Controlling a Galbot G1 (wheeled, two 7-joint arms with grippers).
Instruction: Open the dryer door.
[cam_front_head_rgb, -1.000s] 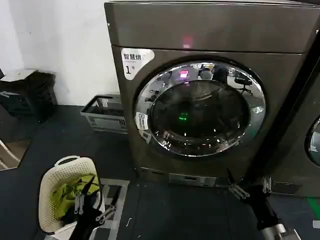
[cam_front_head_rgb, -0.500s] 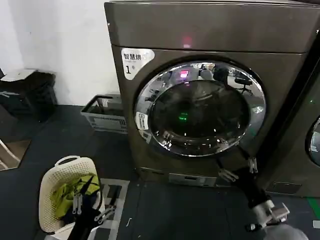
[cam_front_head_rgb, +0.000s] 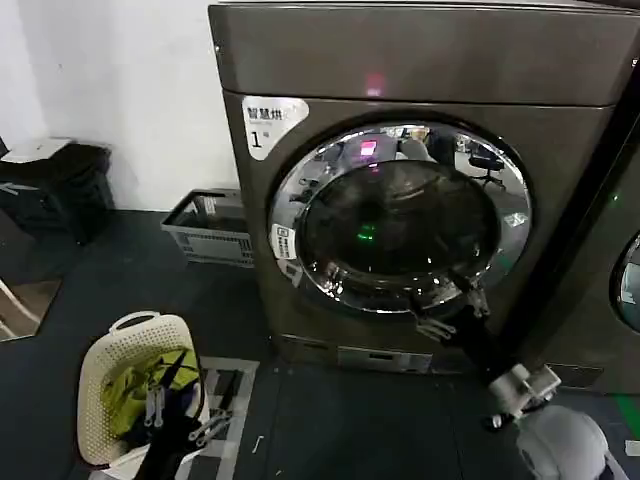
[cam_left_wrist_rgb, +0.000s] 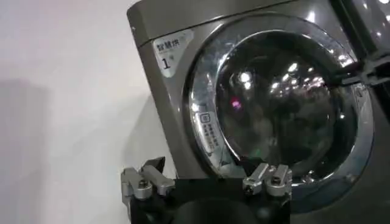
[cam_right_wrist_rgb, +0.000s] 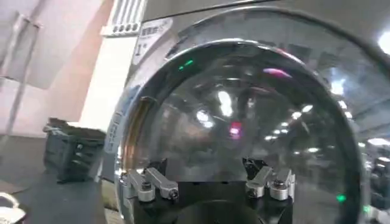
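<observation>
Dark flooring (cam_front_head_rgb: 330, 420) runs up to a white wall (cam_front_head_rgb: 120, 90), and against that wall stands the big dark grey-bronze metallic front-loading dryer (cam_front_head_rgb: 420, 60), with a white sticker marked "1" (cam_front_head_rgb: 270, 122) near its upper left corner and a small red light (cam_front_head_rgb: 374, 83) glowing on its top panel. Filling most of the dryer's front is the large round porthole dryer door (cam_front_head_rgb: 398, 216), a wide shiny chrome ring around dark tinted glass; it sits flush against the machine, closed. At the lower right of that door, the right gripper (cam_front_head_rgb: 447, 307) is raised on its black arm, its fingers spread apart with nothing between them, right at the bottom of the chrome ring; from where I stand I cannot tell whether the tips actually touch the metal. Well to the lower left of the dryer, the left gripper (cam_front_head_rgb: 178, 415) hangs low, fingers parted and holding nothing, over a cream-white plastic laundry basket (cam_front_head_rgb: 110, 375) with green cloth (cam_front_head_rgb: 135, 385) inside. Left of the dryer, against the wall, a grey slatted crate (cam_front_head_rgb: 205, 232) sits on the floor, and beyond it a black box (cam_front_head_rgb: 60, 185). Right of the dryer stands a neighbouring dark machine (cam_front_head_rgb: 610, 300).
</observation>
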